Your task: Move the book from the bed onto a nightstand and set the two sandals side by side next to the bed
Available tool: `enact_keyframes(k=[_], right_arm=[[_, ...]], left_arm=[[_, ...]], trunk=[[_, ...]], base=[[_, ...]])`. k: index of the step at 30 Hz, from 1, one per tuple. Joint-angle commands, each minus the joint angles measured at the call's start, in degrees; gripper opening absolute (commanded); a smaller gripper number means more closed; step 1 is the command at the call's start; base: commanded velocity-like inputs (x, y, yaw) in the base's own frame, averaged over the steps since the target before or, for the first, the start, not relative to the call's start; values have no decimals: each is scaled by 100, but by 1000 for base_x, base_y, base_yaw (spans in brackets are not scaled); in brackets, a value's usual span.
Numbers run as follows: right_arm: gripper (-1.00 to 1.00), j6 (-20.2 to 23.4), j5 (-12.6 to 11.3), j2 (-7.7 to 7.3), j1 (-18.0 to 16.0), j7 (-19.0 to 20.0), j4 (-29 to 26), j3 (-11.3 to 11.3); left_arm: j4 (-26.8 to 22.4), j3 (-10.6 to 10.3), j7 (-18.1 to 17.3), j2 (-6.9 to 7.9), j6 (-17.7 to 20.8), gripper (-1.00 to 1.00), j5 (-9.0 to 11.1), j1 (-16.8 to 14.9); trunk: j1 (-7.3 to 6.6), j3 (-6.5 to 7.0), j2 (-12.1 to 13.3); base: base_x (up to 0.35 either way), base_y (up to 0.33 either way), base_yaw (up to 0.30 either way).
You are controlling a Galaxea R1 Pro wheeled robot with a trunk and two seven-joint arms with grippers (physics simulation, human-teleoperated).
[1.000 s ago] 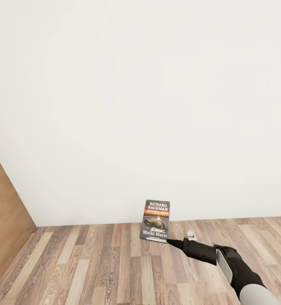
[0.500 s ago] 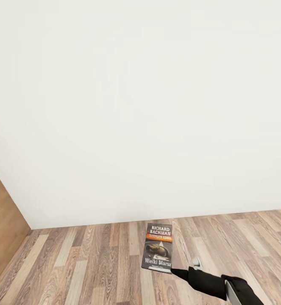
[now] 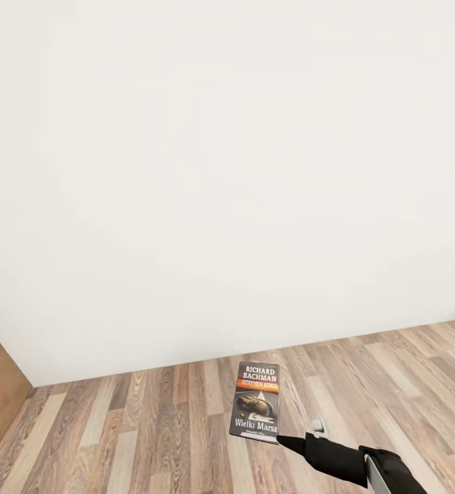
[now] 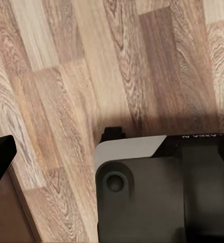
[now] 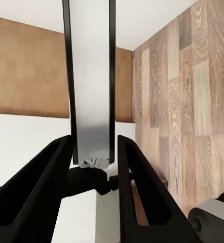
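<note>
Matt white wall [image 3: 206,171], grainy wood-plank floor [image 3: 152,432], glossy paper book [image 3: 257,401], and smooth black plastic gripper [image 3: 287,442].

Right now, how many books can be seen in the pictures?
1. The book is held upright at its lower edge by the right gripper, above the wooden floor before a white wall.

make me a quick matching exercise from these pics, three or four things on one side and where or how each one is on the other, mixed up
Things:
1. book
2. right gripper
3. wall
4. floor

Descriptions:
a. plain white, upper part of the head view
b. wood planks, along the bottom of the head view
c. held upright by its lower corner, cover toward the head camera
d. black fingers shut on the thin edge

Pairs: 1-c, 2-d, 3-a, 4-b
</note>
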Motion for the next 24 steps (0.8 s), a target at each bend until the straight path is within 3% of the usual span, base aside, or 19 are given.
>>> enact_keyframes(k=[1, 9, 24], right_arm=[[-100, 41, -17, 1, -6, 8, 0, -8], [-100, 39, -17, -17, -5, 7, 0, -6], [-100, -25, -21, -33, -5, -3, 2, -13]], left_arm=[[-15, -49, 25, 3, 30, 100, 59, -1], [-15, -51, -16, 3, 21, 100, 55, -1], [-15, -52, -28, 3, 6, 100, 52, -1]], trunk=[[4, -17, -13], [4, -43, -13], [4, -37, -13]], base=[[44, 260, -241], [22, 177, -215], [3, 25, -60]])
